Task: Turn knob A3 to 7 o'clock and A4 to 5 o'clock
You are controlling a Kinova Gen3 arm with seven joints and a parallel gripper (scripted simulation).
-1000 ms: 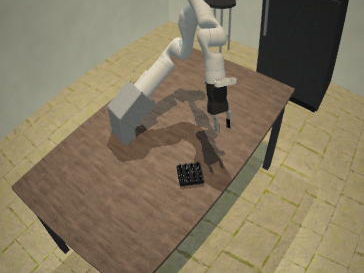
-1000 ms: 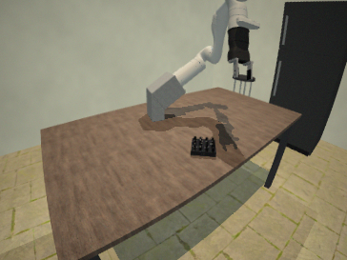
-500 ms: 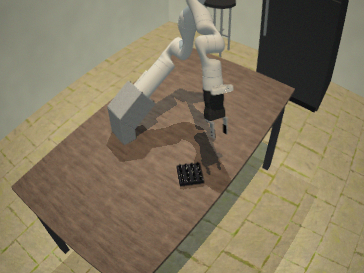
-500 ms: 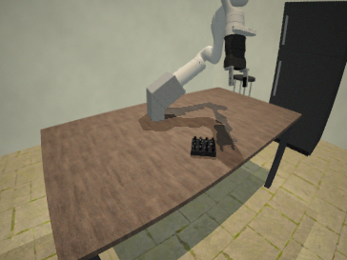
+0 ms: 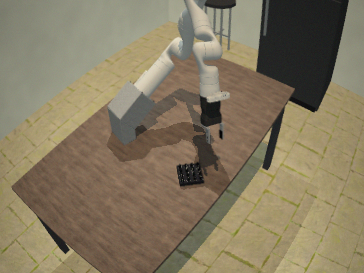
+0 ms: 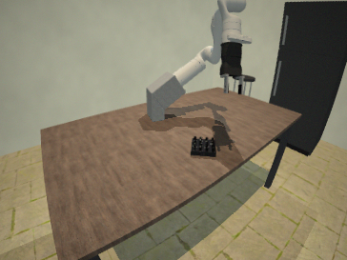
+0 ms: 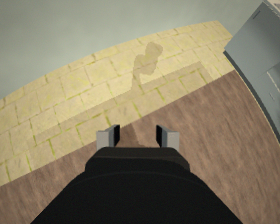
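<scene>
The knob box (image 5: 190,174) is a small black box with rows of dark knobs, standing on the wooden table near its right edge. It also shows in the exterior view (image 6: 203,147). Its knob lines and printed names are too small to read. My gripper (image 5: 213,133) hangs open and empty well above the table, behind the box; in the exterior view it (image 6: 231,73) is high over the far side. The wrist view shows my two open fingers over the table edge and floor; the box is not in that view.
The arm's grey base block (image 5: 129,112) stands on the table left of the gripper. A black cabinet (image 5: 304,36) stands past the far table end. A round stool (image 5: 220,3) stands behind the arm.
</scene>
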